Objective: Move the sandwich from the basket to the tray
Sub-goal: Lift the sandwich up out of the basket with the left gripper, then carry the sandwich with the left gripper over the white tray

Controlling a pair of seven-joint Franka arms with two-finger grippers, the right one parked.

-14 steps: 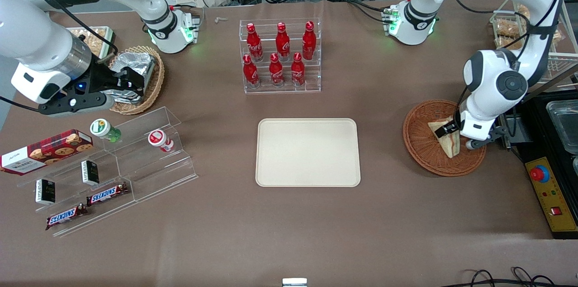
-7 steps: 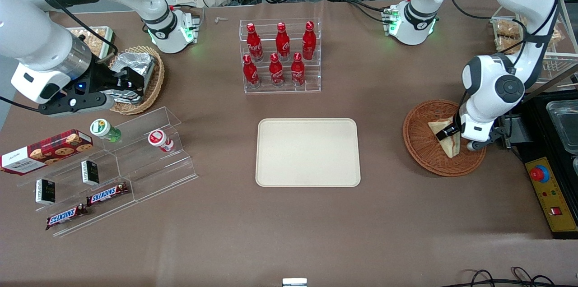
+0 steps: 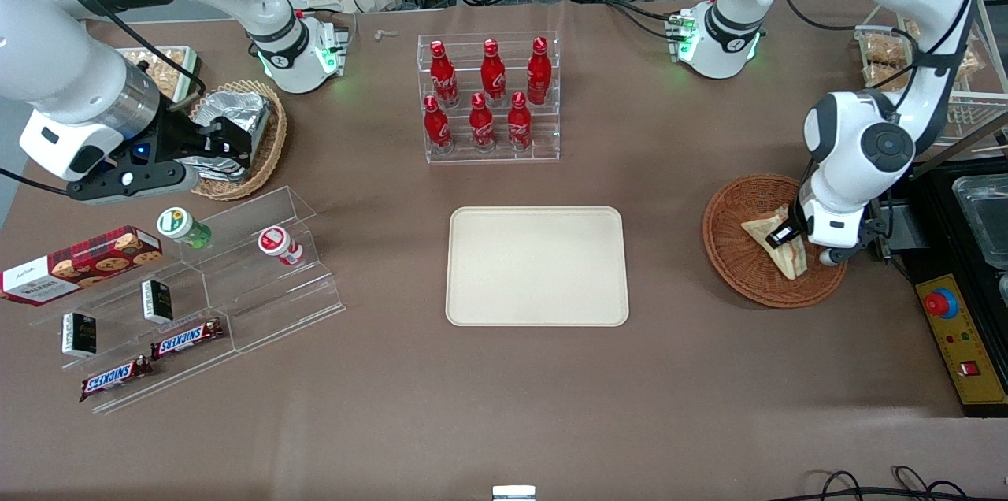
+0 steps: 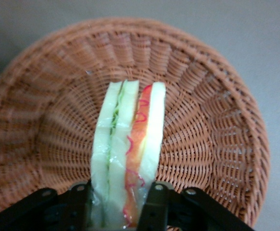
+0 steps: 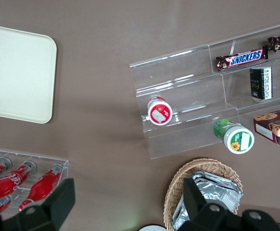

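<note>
We see the gripper (image 4: 117, 204) of the left arm clamped on the sandwich (image 4: 126, 154): in the wrist view one black finger (image 4: 80, 202) presses on each outer slice of bread, and the cut edge with its green and red layers stands between them. In the front view the gripper (image 3: 787, 235) is low over the basket (image 3: 736, 261), and the sandwich (image 3: 790, 257) appears under it as a pale wedge. We cannot tell if the sandwich is touching the wicker floor or is a little above it, but it is inside the rim of the basket (image 4: 217, 144).

The basket stands on the brown desk (image 3: 504, 406) toward the working arm's end. The tray (image 3: 537, 266) lies flat near the middle of the desk, well apart from the basket, and nothing is on it. Farther from the front camera than the tray there is a clear rack with red bottles (image 3: 490, 99). Toward the parked arm's end we see a lighter wicker basket with foil packets (image 3: 240, 131) and a clear stepped shelf (image 3: 260, 280) that carries two small cups, a cookie box (image 3: 79, 263) and chocolate bars (image 3: 187, 339).
</note>
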